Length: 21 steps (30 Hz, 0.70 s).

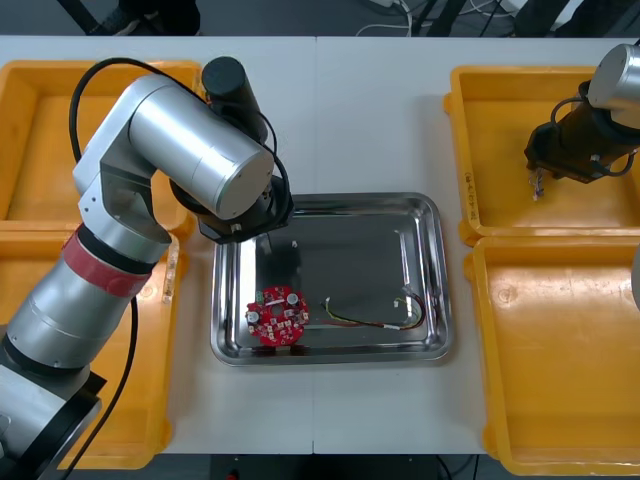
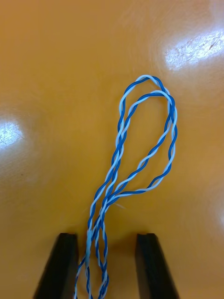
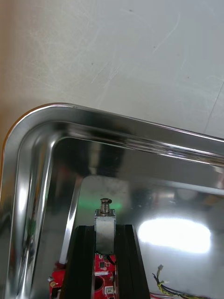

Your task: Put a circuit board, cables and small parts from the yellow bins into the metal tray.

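From the front view, my left arm point(image 1: 190, 150) reaches over the far-left corner of the metal tray point(image 1: 435, 270), which sits on the desk point(image 1: 380, 110) between the yellow bins point(image 1: 500, 100). A round red circuit board point(image 1: 277, 317) and a red and yellow cable point(image 1: 375, 315) already lie inside the tray, so I judge two items delivered. My right hand point(image 1: 537, 175) hangs over the far bin on my right side. In the right wrist view, that right hand point(image 2: 106, 240) stands fairly wide, its fingers point(image 2: 60, 266) apart with the twisted blue and white cable point(image 2: 140, 140) running between them. The cable's loop lies on the bin floor, and I do not see it pinched yet. In the left wrist view, my left hand point(image 3: 105, 229) is narrow, clamped on a small metal part point(image 3: 105, 217) above the tray's shiny floor near a rounded corner. The circuit board point(image 3: 100, 275) and the cable's end point(image 3: 163, 285) lie just beyond the fingers. By my reckoning this part needs releasing and the blue and white cable needs carrying over. I find no brand, label or writing clear enough to read.
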Available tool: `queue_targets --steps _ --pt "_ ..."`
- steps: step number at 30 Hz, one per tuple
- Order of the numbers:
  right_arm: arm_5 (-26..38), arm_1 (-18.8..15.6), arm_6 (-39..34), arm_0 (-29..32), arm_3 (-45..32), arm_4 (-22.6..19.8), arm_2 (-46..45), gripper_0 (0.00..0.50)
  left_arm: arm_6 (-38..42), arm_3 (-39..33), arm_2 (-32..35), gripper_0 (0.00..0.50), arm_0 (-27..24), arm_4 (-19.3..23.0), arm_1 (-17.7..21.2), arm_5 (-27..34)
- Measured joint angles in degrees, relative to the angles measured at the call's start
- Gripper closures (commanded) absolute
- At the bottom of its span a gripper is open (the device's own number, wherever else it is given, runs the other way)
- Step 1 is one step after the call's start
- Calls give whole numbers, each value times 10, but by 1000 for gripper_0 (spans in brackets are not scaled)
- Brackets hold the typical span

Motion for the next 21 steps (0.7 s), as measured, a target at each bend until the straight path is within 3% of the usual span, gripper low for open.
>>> queue_targets --steps 2,6,21 --pt "0 0 0 0 0 0 0 430 0 0 0 500 8 -6 -2 -7" --pt "-3 0 0 0 0 0 0 500 0 2 0 500 22 -18 -8 -16" --pt "-3 0 0 0 -6 7 0 500 0 45 0 500 29 -29 -14 -51"
